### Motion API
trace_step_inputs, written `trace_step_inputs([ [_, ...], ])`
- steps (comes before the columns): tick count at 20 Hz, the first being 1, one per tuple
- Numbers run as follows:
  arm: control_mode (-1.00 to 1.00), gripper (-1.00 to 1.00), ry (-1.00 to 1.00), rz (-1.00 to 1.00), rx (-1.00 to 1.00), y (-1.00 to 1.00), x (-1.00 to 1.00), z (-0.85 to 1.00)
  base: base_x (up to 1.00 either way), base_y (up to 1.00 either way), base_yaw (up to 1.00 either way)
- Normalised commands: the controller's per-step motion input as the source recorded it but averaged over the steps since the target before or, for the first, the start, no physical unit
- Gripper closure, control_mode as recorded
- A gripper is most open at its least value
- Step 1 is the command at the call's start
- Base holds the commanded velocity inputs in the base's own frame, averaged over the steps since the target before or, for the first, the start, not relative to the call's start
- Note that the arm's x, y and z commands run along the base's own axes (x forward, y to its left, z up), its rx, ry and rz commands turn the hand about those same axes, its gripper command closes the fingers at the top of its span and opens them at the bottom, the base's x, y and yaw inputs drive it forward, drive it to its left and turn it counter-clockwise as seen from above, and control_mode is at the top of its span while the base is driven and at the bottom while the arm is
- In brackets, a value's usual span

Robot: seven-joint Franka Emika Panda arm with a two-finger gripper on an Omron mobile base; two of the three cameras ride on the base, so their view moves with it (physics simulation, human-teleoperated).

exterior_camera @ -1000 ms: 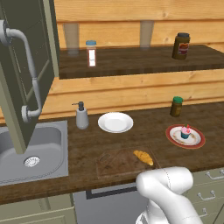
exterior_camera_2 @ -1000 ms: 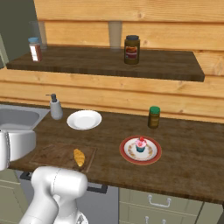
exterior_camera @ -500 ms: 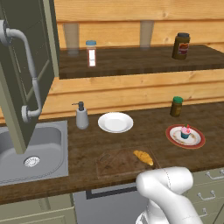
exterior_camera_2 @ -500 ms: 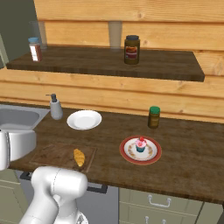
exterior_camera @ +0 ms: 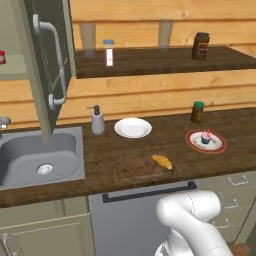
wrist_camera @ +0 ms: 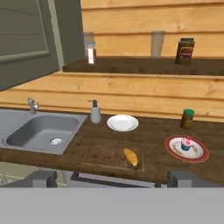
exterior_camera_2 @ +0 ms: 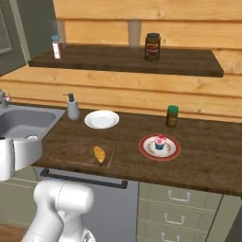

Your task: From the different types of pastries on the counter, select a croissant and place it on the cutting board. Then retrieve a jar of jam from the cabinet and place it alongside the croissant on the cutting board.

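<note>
The croissant (exterior_camera: 162, 161) lies on the cutting board (exterior_camera: 131, 166), toward the board's right end, at the front edge of the worktop (exterior_camera: 230, 125). Behind the board, toward the back wall, sits an empty white plate (exterior_camera: 133, 128), and left of that a soap dispenser (exterior_camera: 97, 120) stands beside the sink (exterior_camera: 30, 159) at the worktop's left end. To the right of the board a red-rimmed plate (exterior_camera: 206, 141) carries a cupcake (exterior_camera: 205, 137), and a small green-lidded jar (exterior_camera: 197, 112) stands behind it near the back edge. On the shelf (exterior_camera: 150, 62) above the worktop, a dark jar (exterior_camera: 200, 46) with a label stands toward the right end and a small shaker (exterior_camera: 109, 52) toward the left end, next to the open cabinet door (exterior_camera: 42, 60). The hand (wrist_camera: 111, 179) hangs in front of the worktop's front edge, well apart from everything, with its fingers (wrist_camera: 41, 178) spread wide and nothing between them.
</note>
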Motion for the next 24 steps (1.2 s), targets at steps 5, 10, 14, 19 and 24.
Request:
trace_step_inputs([
  [5, 1.00, -1.00, 0.00, 0.00, 0.00, 0.00, 0.00, 0.00, -0.80, 0.88, -0.01],
  [10, 1.00, -1.00, 0.00, 0.00, 0.00, 0.00, 0.00, 0.00, -0.24, 1.00, -0.02],
  [14, 1.00, -1.00, 0.00, 0.00, 0.00, 0.00, 0.00, 0.00, 0.00, 1.00, 0.00],
  [19, 1.00, -1.00, 0.00, 0.00, 0.00, 0.00, 0.00, 0.00, 0.00, 0.88, 0.00],
  [24, 1.00, -1.00, 0.00, 0.00, 0.00, 0.00, 0.00, 0.00, 0.00, 0.15, 0.00],
])
